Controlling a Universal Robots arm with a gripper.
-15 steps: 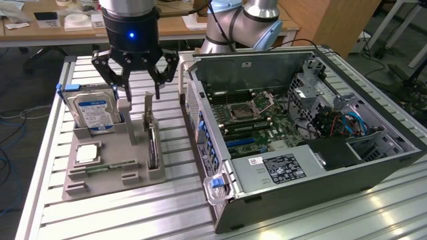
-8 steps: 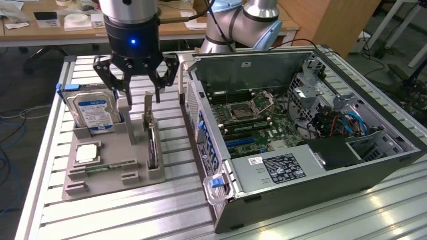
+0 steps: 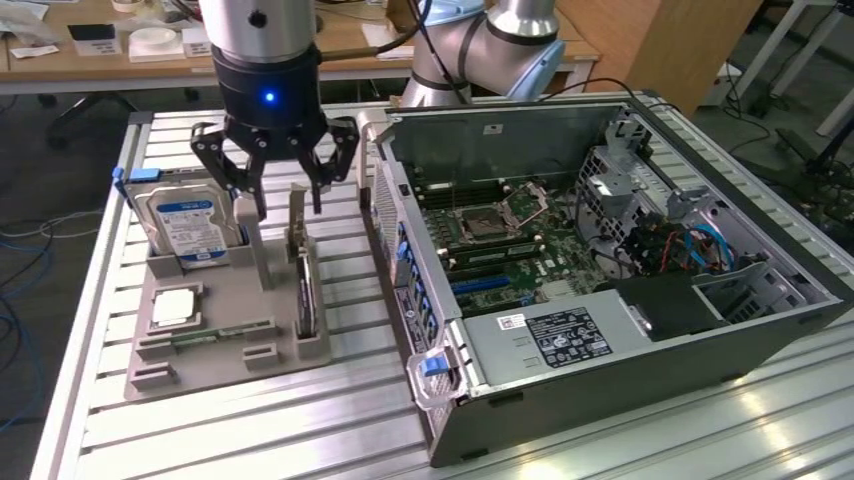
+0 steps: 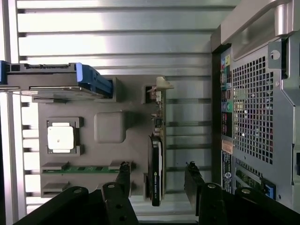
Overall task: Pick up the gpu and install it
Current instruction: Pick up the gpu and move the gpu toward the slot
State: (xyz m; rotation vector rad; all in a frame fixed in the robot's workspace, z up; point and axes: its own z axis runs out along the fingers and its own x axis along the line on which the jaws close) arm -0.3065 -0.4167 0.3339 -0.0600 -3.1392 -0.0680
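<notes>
**Gripper spread above the gpu, nothing held**

My gripper hangs released, its jaws wide apart and empty, over the grey holder that sits on the slatted table. In the wrist view the gripper straddles the gpu: one finger is on the side toward the holder's middle, and the other is over bare table slats on the side toward the computer case. Both clear the card, with open air on either side of it.

The gpu stands on its thin edge in a slot along the holder's edge nearest the computer case. Its long axis runs along that edge, parallel to the case's perforated panel. The silver bracket end points to the far edge of the table. The dark heatsink lies toward the other end.

A strip of bare table separates the holder's edge from the case. That is the tighter side, since the case wall rises well above the card. Inward, a raised grey block stands near the card. Beyond it a square processor chip lies flat and a memory stick lies in its groove. A hard drive stands upright at the holder's far corner on the exterior view's left, well apart from the gpu.
</notes>
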